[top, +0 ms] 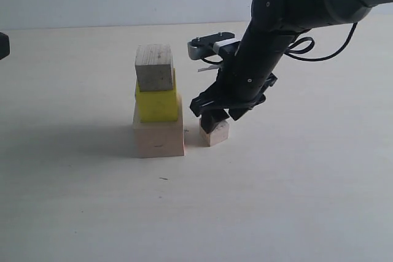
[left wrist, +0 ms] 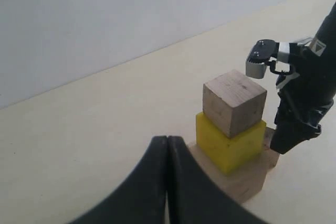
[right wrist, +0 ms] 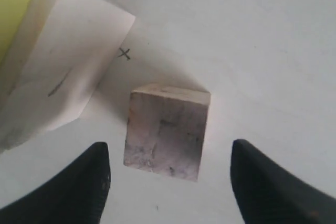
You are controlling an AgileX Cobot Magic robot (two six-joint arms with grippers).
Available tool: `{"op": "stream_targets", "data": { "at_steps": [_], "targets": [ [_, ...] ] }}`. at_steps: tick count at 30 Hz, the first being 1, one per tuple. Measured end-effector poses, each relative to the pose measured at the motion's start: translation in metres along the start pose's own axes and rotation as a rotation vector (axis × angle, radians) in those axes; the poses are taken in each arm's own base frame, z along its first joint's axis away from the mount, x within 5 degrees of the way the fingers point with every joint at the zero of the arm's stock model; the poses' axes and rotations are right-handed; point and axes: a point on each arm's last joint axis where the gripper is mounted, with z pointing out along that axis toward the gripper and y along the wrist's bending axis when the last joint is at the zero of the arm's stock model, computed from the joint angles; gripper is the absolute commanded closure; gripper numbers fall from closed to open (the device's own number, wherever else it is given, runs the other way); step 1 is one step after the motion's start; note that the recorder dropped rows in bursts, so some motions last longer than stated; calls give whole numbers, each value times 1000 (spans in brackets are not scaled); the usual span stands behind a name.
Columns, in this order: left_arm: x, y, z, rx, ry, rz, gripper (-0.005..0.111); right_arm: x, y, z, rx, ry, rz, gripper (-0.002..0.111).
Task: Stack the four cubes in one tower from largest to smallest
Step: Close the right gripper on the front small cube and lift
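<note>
A tower of three stands on the table: the large pale wooden cube [top: 159, 138] at the bottom, the yellow cube [top: 157, 105] on it, and a small wooden cube [top: 153, 67] on top. The smallest cube [top: 214, 133], with pinkish-grey marks [right wrist: 164, 131], lies on the table just right of the tower. My right gripper [top: 216, 113] hovers directly above it, open, its fingers [right wrist: 84, 182] wide on either side and not touching it. My left gripper [left wrist: 167, 142] is shut with nothing in it, some way back from the tower [left wrist: 233, 124].
A small pencilled cross [right wrist: 124, 53] marks the table beside the large cube's corner. The right arm [top: 276, 29] reaches in from the upper right. A dark object [top: 3, 45] sits at the far left edge of the exterior view.
</note>
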Motion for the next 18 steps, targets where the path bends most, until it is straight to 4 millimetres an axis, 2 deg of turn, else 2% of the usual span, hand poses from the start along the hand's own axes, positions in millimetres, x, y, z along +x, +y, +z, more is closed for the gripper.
{"op": "stream_targets", "data": {
  "at_steps": [11,18],
  "targets": [
    [0,0,0,0,0,0,107,-2,2,2,-31,-19,2,45],
    [0,0,0,0,0,0,107,-1,-2,16,-27,0,12,45]
  ]
}}
